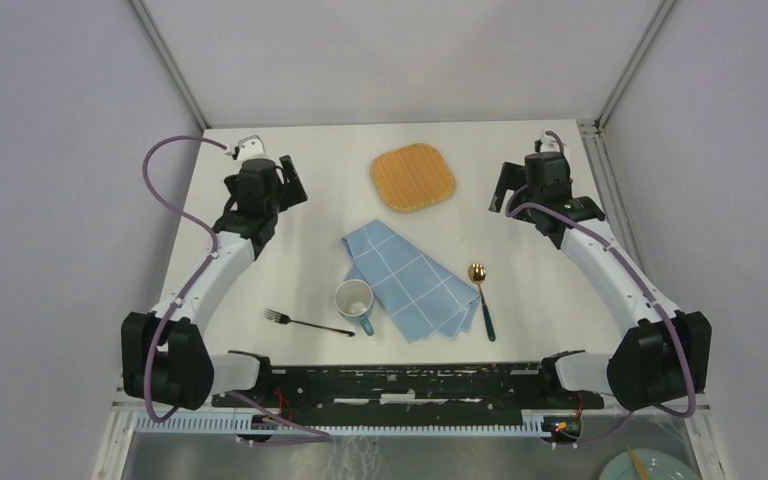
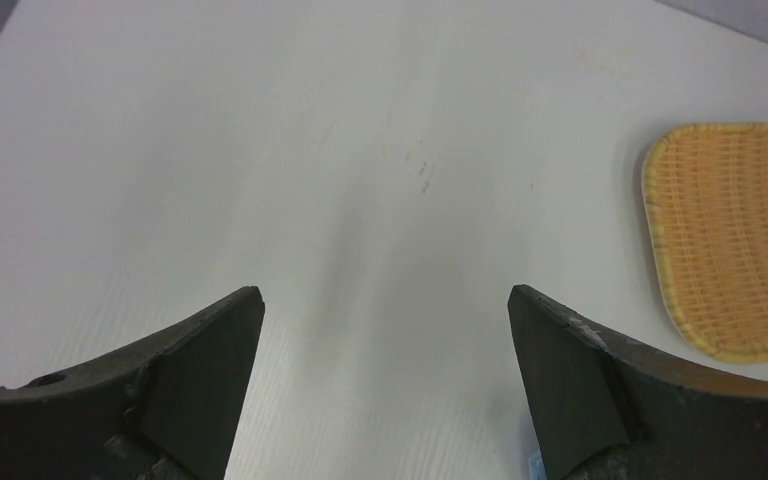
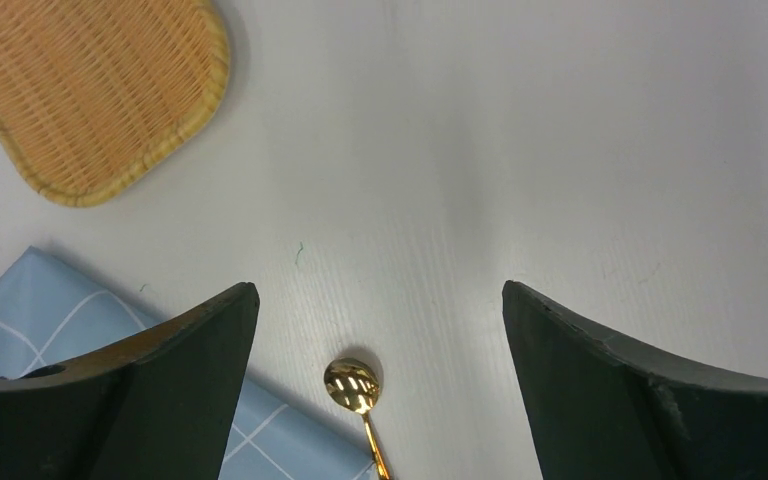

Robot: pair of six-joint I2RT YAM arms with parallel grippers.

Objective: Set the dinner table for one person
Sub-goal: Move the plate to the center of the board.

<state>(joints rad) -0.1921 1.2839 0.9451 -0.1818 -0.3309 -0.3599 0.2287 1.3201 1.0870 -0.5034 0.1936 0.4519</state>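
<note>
Barely started, I'd say. The left gripper [image 2: 385, 300] and right gripper [image 3: 380, 290] both hang wide open with nothing in them, over the far part of the dinner table [image 1: 330, 160]. The woven mat [image 1: 413, 177] sits far-centre and the blue checked napkin [image 1: 410, 280] lies skewed mid-table. The mug [image 1: 354, 303] is against its edge, the fork [image 1: 305, 323] is left of that, and the gold spoon [image 1: 480, 298] is on the right. Everything still needs arranging.
</note>
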